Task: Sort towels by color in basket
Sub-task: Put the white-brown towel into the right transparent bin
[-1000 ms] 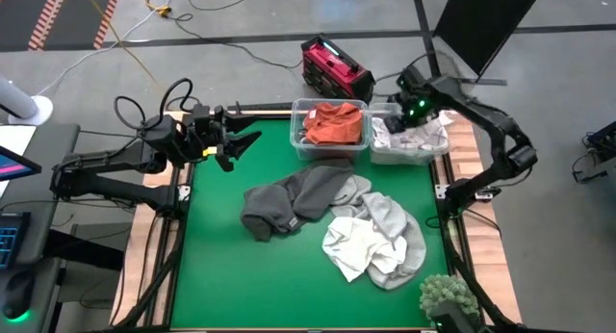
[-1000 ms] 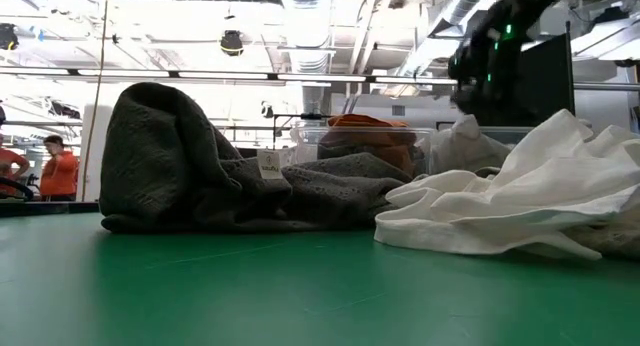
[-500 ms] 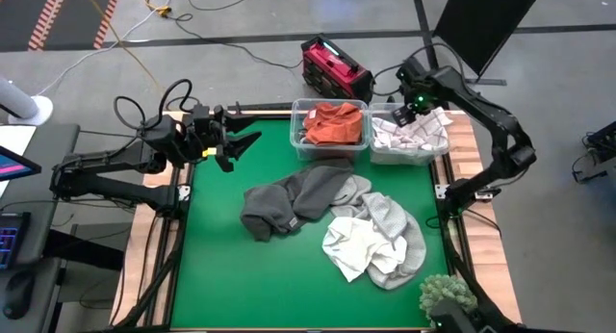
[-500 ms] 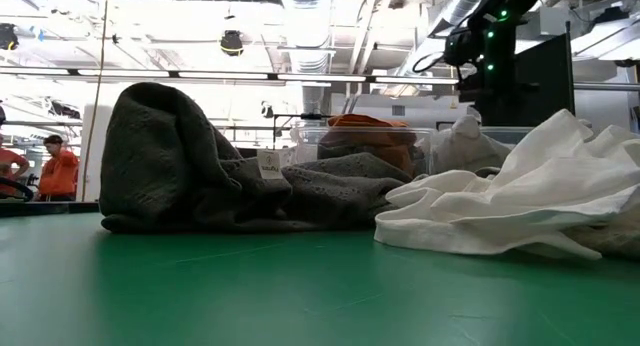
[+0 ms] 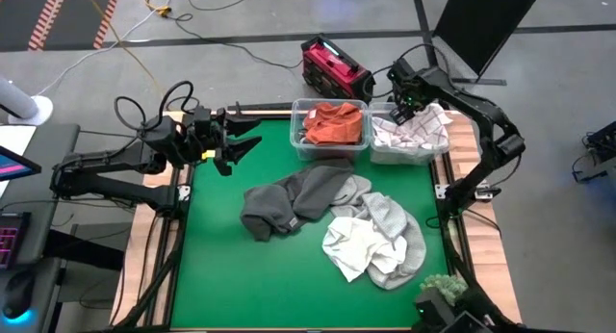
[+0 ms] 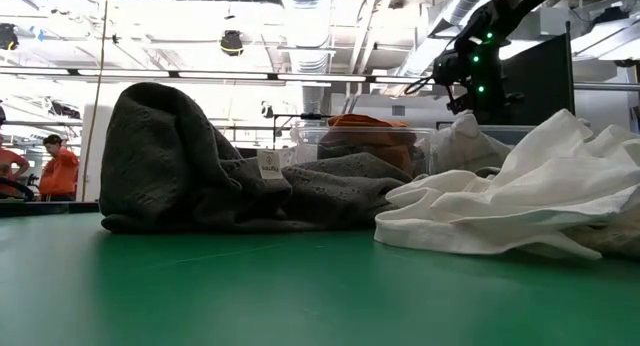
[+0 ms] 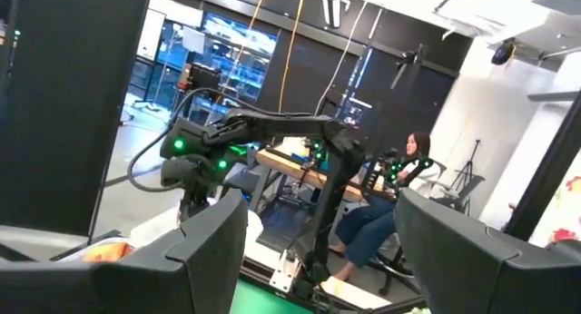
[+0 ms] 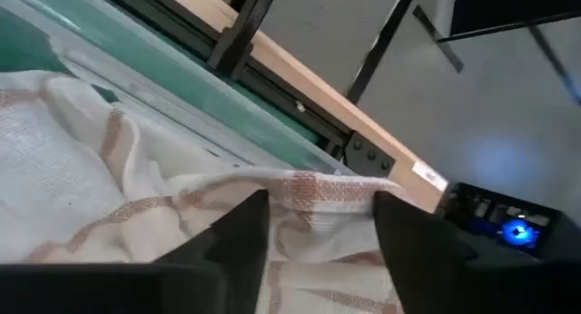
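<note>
Two clear bins stand at the table's far edge. A rust-orange towel (image 5: 332, 123) fills the left one, and a white checked towel (image 5: 421, 131) (image 8: 109, 169) lies in the right one. On the green mat lie a dark grey towel (image 5: 289, 203) (image 6: 190, 166), a light grey one (image 5: 393, 217) and a white one (image 5: 348, 244) (image 6: 520, 196), overlapping in one heap. My right gripper (image 5: 404, 100) (image 8: 318, 232) is closing above the far left corner of the right bin, with the checked towel's edge between its fingers. My left gripper (image 5: 245, 139) (image 7: 320, 250) waits open over the table's far left part.
A green spiky plant ball (image 5: 445, 290) sits at the near right corner. A red box (image 5: 337, 68) lies on the floor beyond the bins. The bin rims (image 5: 371, 145) stand above the mat. Bare mat (image 5: 241, 275) spreads near and left of the heap. A seated person (image 7: 381, 214) shows beyond the table.
My right gripper has risen from the right bin and moved toward the table's far edge and a little left. The checked towel, bunched under it a second ago, now lies mostly spread in the bin, with one edge between the gripper's fingers.
</note>
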